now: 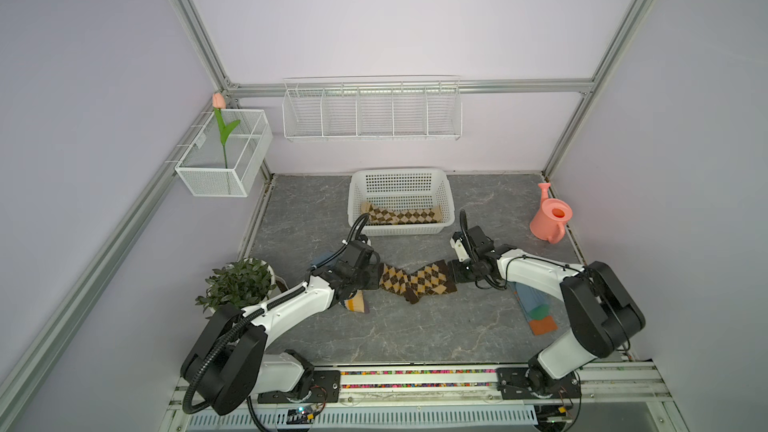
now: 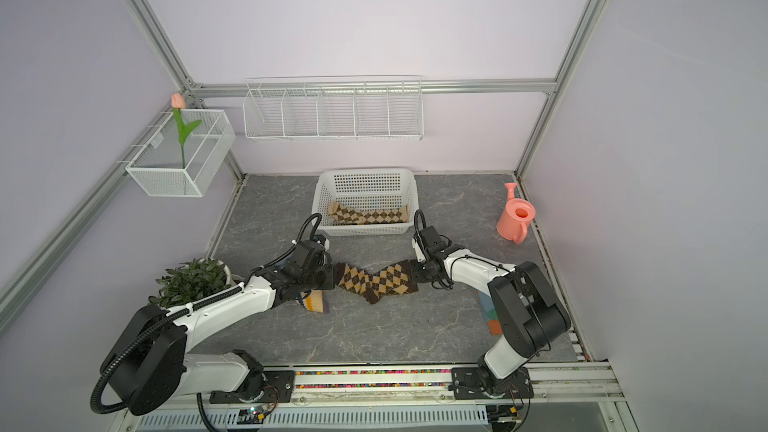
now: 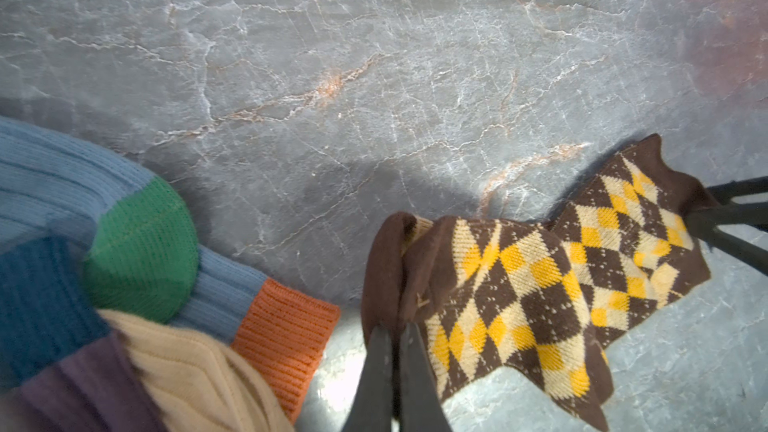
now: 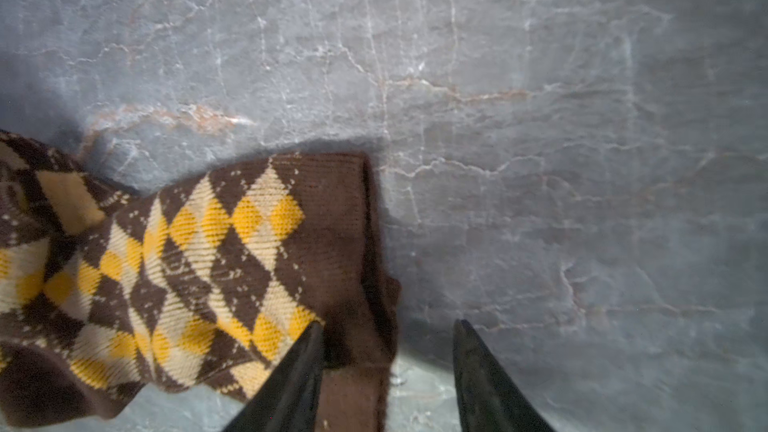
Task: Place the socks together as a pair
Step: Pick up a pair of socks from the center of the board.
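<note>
**Dark argyle socks stretched between both arms, mid-bench**

In both top views the dark brown-and-yellow argyle socks [image 1: 415,282] lie in a shallow V in the middle of the bench [image 1: 415,334]. They sit just in front of the white basket [image 1: 401,174], with an arm at each end. From up there you can't really read either end effector, since the wrists cover them.

The wrist cams sort that out. In the left wrist view, the left end effector [image 3: 394,328] has its fingers squeezed together on the brown end of the socks. It looks like two layers of knit are in the pinch. In the right wrist view, the right end effector [image 4: 386,324] has its fingers apart. One finger [image 4: 291,376] is over the brown cuff and the other is over bare bench beside it. Can't tell if that finger actually touches the knit.

Only the left wrist view properly shows the heap near the pinched end. There's a blue-grey sock with a green patch and orange cuff [image 3: 145,251], with a cream sock [image 3: 195,371] bunched against it. In the top views the left arm hides most of that.

Only the top views show the tan argyle socks [image 1: 399,216] lying inside the basket; the left wrist cam catches just the basket wall. They also show a second blue-grey sock [image 1: 536,311], partly under the right arm.
</note>
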`<state>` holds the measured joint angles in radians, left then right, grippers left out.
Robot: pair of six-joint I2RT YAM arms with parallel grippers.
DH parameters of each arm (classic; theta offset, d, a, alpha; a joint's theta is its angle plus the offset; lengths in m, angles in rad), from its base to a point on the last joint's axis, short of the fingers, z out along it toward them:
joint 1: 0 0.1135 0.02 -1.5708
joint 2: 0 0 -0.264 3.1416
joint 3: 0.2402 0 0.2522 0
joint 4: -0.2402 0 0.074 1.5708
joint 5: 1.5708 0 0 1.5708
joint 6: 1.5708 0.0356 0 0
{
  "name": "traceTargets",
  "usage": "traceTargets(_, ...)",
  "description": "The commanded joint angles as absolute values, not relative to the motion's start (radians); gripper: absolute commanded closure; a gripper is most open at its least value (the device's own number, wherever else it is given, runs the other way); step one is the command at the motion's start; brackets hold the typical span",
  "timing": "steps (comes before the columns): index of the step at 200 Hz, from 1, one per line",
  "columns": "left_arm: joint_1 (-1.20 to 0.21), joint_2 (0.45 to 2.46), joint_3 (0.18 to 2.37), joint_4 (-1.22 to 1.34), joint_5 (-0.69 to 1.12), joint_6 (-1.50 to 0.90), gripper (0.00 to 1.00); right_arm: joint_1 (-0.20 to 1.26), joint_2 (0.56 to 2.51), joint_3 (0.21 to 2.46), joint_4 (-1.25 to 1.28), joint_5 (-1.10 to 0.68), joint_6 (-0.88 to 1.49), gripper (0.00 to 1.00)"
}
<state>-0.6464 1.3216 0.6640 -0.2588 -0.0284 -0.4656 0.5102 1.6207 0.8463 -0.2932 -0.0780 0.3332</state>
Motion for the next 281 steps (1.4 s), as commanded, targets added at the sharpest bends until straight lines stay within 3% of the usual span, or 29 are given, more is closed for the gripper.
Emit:
traceTargets(1,-0.648,1.316,0.664,-0.235,-0.023,-0.467,1.00,0.506,1.640,0.873,-0.233,-0.122,0.346,0.50)
traceTargets(58,-0.648,1.319,0.659,-0.226,-0.020,-0.471,1.00,0.520,1.585,0.865,-0.246,-0.129,0.354,0.83)
traceTargets(109,-0.647,1.311,0.664,-0.236,-0.027,-0.471,1.00,0.601,1.462,0.873,-0.361,-0.064,0.351,0.92)
traceTargets(172,-0.647,1.323,0.667,-0.230,-0.026,-0.470,1.00,0.656,1.295,0.742,-0.377,-0.055,0.405,0.92)
traceTargets(229,-0.647,1.308,0.670,-0.247,-0.023,-0.468,1.00,0.635,1.398,0.632,-0.246,-0.056,0.415,0.91)
traceTargets(281,-0.647,1.296,0.678,-0.270,-0.026,-0.460,1.00,0.593,1.422,0.635,-0.232,-0.055,0.387,0.66)
